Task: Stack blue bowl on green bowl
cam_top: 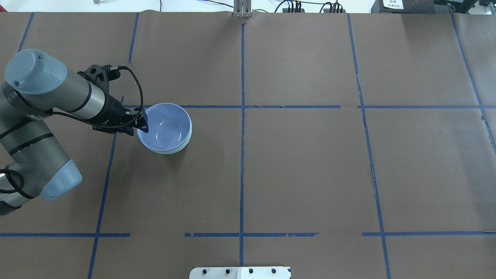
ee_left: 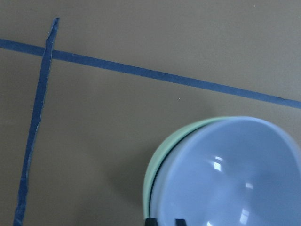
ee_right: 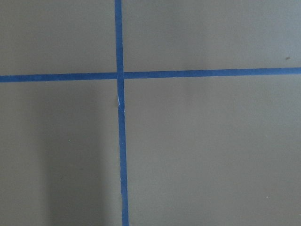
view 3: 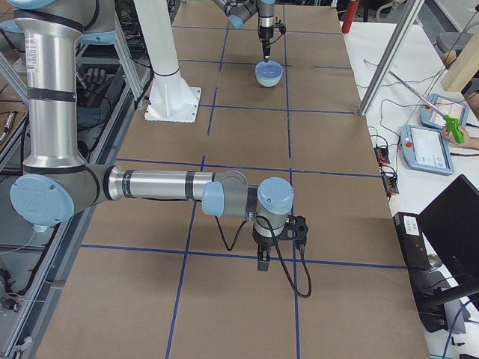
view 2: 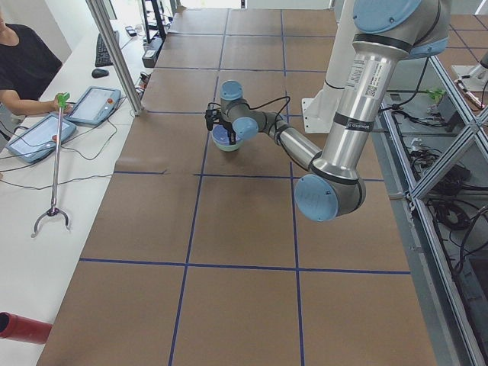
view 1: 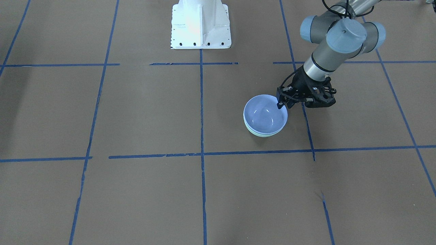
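Note:
The blue bowl [view 1: 265, 117] sits nested inside the green bowl [view 1: 263, 135], left of the table's middle in the overhead view. Only a thin mint edge of the green bowl [cam_top: 183, 146] shows beneath the blue bowl [cam_top: 166, 126]. My left gripper [cam_top: 142, 123] is at the blue bowl's near-left rim, with its narrow-set fingers straddling the rim, opening to let it go. In the left wrist view the fingertips [ee_left: 151, 221] show at the bottom edge on the blue bowl [ee_left: 235, 179], with the green bowl [ee_left: 157, 160] around it. My right gripper [view 3: 264, 263] hovers over bare table; it is wide open.
Brown paper with blue tape lines [cam_top: 242, 155] covers the table. The robot's white base [view 1: 201, 25] stands at the table's edge. An operator's desk with tablets [view 2: 46, 130] runs along the far side. The right wrist view shows only a tape crossing [ee_right: 120, 75].

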Robot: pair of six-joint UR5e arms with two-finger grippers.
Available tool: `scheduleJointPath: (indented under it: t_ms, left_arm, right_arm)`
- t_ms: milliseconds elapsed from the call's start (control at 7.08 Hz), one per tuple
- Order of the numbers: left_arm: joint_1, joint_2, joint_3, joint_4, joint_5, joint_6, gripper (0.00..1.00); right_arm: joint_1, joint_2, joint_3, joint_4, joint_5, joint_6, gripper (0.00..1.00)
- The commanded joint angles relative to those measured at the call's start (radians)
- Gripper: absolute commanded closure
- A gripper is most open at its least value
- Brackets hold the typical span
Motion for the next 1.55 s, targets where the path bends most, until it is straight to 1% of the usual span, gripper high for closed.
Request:
scheduleJointPath:
  t_ms: [0, 282, 424, 565, 706, 847, 988, 1129, 1271, 1412]
  left_arm:
    - [-0.002, 0.007, 0.003, -0.023, 0.001, 0.005, 0.00]
    - [-0.040, 0.004, -0.038, -0.014, 0.000, 0.009, 0.00]
    - [-0.098, 0.005, -0.064, -0.008, -0.006, 0.110, 0.00]
    - [-0.167, 0.013, -0.069, 0.030, -0.009, 0.286, 0.00]
    - [-0.203, 0.037, -0.084, 0.053, -0.010, 0.379, 0.00]
    - [-0.250, 0.069, -0.102, 0.069, -0.012, 0.436, 0.00]
    - [-0.333, 0.126, -0.104, 0.075, -0.016, 0.591, 0.00]
    - [-0.425, 0.182, -0.097, 0.096, -0.092, 0.798, 0.00]
    - [-0.499, 0.222, -0.074, 0.160, -0.133, 0.893, 0.00]
    - [-0.549, 0.258, -0.049, 0.182, -0.130, 0.916, 0.00]
  right_arm:
    - [-0.001, 0.000, 0.000, 0.000, 0.000, 0.000, 0.00]
    - [-0.001, 0.000, 0.000, 0.000, 0.000, 0.000, 0.00]
    - [0.001, 0.000, 0.000, 0.000, 0.000, 0.000, 0.00]
    - [0.001, 0.000, 0.000, 0.000, 0.000, 0.000, 0.00]
    - [0.001, 0.000, 0.000, 0.000, 0.000, 0.000, 0.00]
    - [-0.001, 0.000, 0.000, 0.000, 0.000, 0.000, 0.00]
    - [0.001, 0.000, 0.000, 0.000, 0.000, 0.000, 0.00]
    - [-0.001, 0.000, 0.000, 0.000, 0.000, 0.000, 0.00]
    - [-0.001, 0.000, 0.000, 0.000, 0.000, 0.000, 0.00]
    - [0.001, 0.000, 0.000, 0.000, 0.000, 0.000, 0.00]
